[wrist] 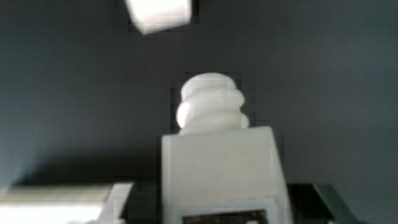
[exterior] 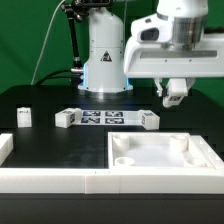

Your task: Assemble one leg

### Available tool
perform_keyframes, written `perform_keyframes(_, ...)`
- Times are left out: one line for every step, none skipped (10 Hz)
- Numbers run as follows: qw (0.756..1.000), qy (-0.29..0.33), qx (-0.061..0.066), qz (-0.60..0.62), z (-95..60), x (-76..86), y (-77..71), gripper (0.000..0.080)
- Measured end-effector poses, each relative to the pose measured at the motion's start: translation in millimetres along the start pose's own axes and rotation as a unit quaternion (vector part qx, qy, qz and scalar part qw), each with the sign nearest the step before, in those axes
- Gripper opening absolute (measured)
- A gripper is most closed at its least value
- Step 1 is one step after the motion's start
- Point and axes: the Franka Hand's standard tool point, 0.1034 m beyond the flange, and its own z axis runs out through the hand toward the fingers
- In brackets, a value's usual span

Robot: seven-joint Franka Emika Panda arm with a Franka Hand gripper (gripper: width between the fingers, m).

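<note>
My gripper [exterior: 175,96] hangs above the table at the exterior view's right. It is shut on a white leg [exterior: 175,92], held clear of the surface. In the wrist view the leg [wrist: 222,160] fills the space between the dark fingers [wrist: 150,205], and its rounded screw end [wrist: 215,98] points away from the gripper [wrist: 222,203]. Three more legs lie on the table: one at the left [exterior: 24,116], one left of centre [exterior: 67,118] and one right of centre [exterior: 148,120]. The large white panel [exterior: 160,160] with round corner sockets lies at the front right.
The marker board [exterior: 100,118] lies between the two middle legs. A white U-shaped rail [exterior: 50,180] runs along the front, left and right edges. The robot base [exterior: 104,60] stands at the back. A blurred white piece [wrist: 160,14] shows in the wrist view.
</note>
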Motion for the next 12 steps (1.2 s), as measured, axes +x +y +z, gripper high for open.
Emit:
perform_keyframes(1.000, 0.020, 0.003, -0.001, -5.5, 5.4, -4.6, 0.0290)
perform_keyframes(0.996, 0.082, 0.014, -0.005, -5.3, 12.4, -8.9, 0.0290)
perform_keyframes(0.992, 0.124, 0.021, -0.007, -2.3, 8.4, -10.8, 0.0290)
perform_keyframes(0.985, 0.169, 0.031, -0.009, -1.9, 9.1, -16.5, 0.0290)
perform_keyframes(0.979, 0.198, 0.039, -0.015, 1.6, 10.7, -25.3, 0.0290)
perform_keyframes(0.967, 0.249, 0.050, -0.027, -2.2, 24.4, -32.7, 0.0290)
perform_keyframes(0.968, 0.243, 0.043, -0.048, 1.1, 32.0, -30.3, 0.0290)
perform_keyframes(0.966, 0.249, 0.042, -0.055, -6.0, 52.6, -32.4, 0.0290)
perform_keyframes(0.963, 0.259, 0.043, -0.065, -7.7, 69.2, -36.9, 0.0290)
perform_keyframes(0.960, 0.263, 0.037, -0.086, -6.3, 79.6, -35.7, 0.0290)
perform_keyframes(0.958, 0.267, 0.033, -0.098, -7.4, 85.2, -33.2, 0.0290)
perform_keyframes(0.959, 0.265, 0.035, -0.096, -6.4, 83.2, -34.8, 0.0290)
